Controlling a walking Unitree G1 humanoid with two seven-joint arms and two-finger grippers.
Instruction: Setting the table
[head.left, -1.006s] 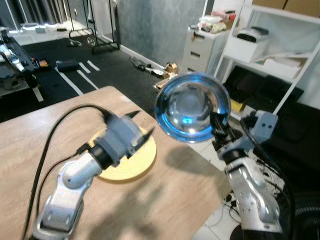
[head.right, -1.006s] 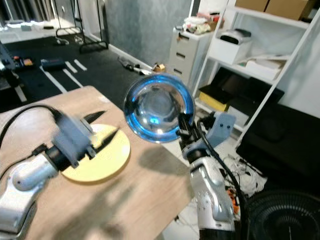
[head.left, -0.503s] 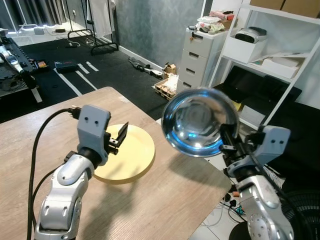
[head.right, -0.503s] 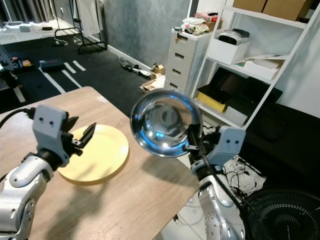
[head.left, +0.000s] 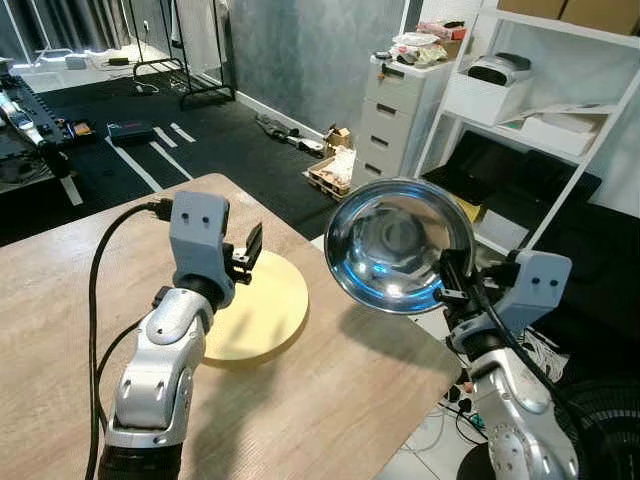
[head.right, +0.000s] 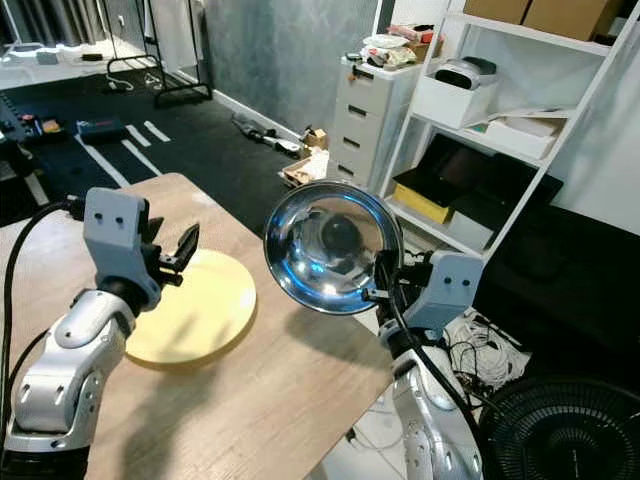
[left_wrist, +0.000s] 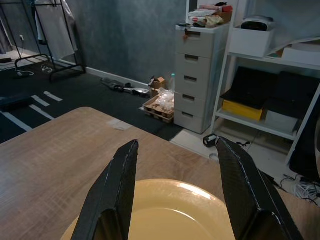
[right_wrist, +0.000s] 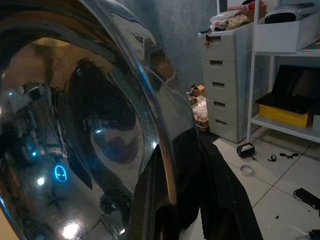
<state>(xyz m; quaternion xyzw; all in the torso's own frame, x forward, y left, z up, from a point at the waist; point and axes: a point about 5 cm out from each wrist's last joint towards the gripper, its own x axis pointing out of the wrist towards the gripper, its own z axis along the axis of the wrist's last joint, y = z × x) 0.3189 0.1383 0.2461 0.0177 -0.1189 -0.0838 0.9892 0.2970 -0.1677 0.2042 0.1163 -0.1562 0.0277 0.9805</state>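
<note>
On the wooden desk (head.left: 330, 400) the yellow plate (head.left: 262, 310) is already set down under the left end effector (left_wrist: 177, 192), whose fingers are spread wide, while the right end effector (right_wrist: 187, 200) pinches the shiny metal bowl (head.left: 398, 245) up in the air, not yet placed.

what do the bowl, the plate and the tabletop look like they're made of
Bowl: polished metal, probably stainless steel; it mirrors the room and lights.
Plate: pale yellow, smooth with a soft sheen, maybe plastic or glazed ceramic; cannot tell which.
Tabletop: light wood grain, matte, possibly laminate.
</note>
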